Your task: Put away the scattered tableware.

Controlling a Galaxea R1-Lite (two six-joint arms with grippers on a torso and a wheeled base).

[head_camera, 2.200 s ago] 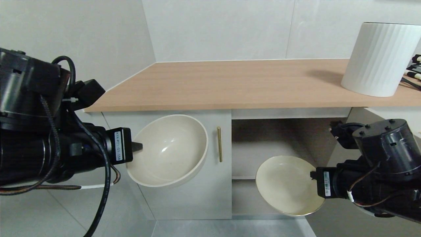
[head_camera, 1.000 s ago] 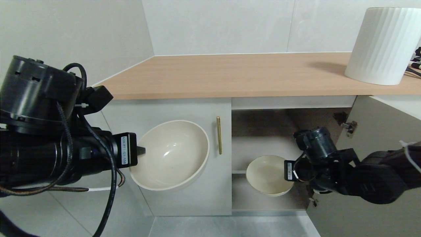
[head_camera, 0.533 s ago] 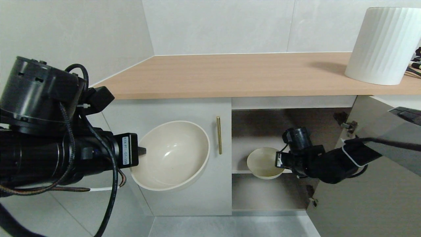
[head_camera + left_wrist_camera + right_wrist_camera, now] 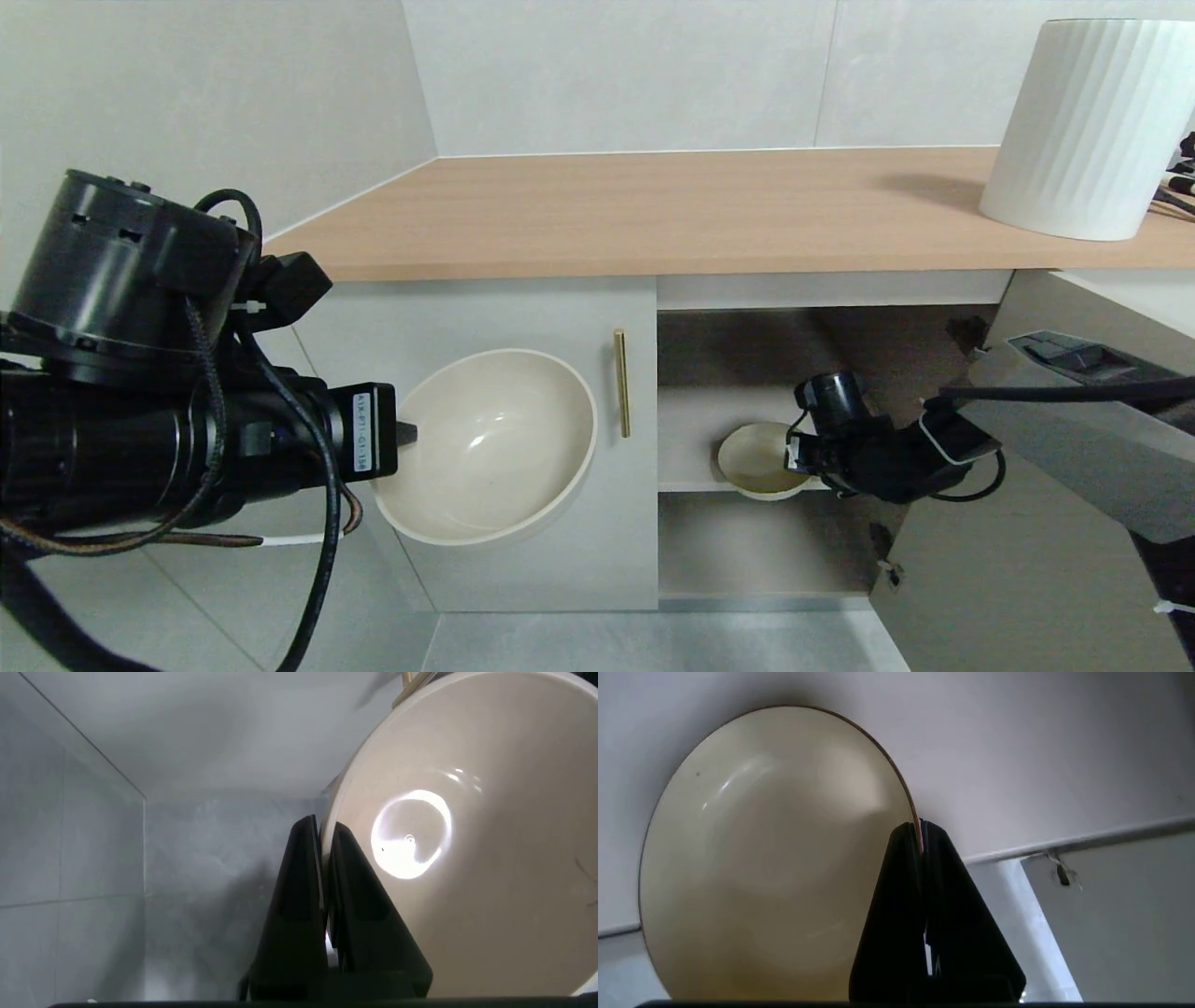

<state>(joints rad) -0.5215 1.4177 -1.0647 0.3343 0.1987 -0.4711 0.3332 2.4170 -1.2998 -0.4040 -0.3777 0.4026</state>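
Note:
My left gripper [image 4: 403,434] is shut on the rim of a large cream bowl [image 4: 490,446], held in the air in front of the closed left cabinet door [image 4: 523,317]. The left wrist view shows the fingers [image 4: 322,873] pinching that bowl [image 4: 467,831] by its rim. My right gripper [image 4: 796,455] reaches into the open right compartment, shut on the rim of a small cream plate [image 4: 761,459] resting at the middle shelf [image 4: 686,486]. In the right wrist view the plate [image 4: 775,849] is clamped at its edge by the fingers [image 4: 920,859].
A wooden countertop [image 4: 653,210] runs above the cabinet, with a white ribbed container [image 4: 1083,121] at its right end. A brass handle [image 4: 621,383] is on the closed door. The open right door [image 4: 1036,523] swings out beside my right arm. Grey floor lies below.
My right arm has carried the plate from in front of the cabinet deeper into the open compartment, up to the middle shelf. The left arm with the bowl has barely shifted.

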